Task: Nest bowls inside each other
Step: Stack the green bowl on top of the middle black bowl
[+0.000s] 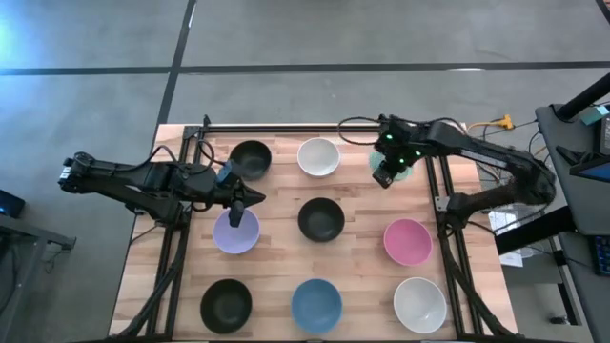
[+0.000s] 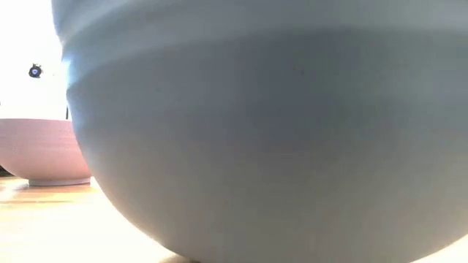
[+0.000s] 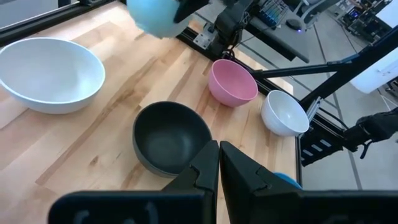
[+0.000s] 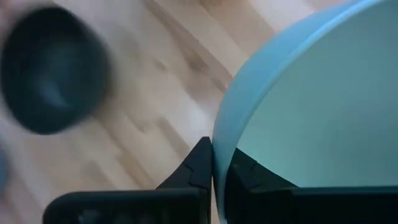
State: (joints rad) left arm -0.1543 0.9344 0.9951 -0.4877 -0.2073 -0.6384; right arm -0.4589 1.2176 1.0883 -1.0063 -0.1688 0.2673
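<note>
Leftmost, the left gripper point(image 1: 236, 211) is seen at mid-left of the high view, above the lavender bowl point(image 1: 235, 233), its fingers point(image 3: 202, 171) pressed together with nothing held between them. Centrally, a black bowl point(image 1: 321, 219) is placed on the table point(image 1: 276, 286), with a white bowl point(image 1: 318, 157) above it. At the upper right, the green bowl point(image 1: 404, 168) is gripped by its rim point(image 4: 219, 149) in the narrowly closed right gripper point(image 1: 386, 175)
</note>
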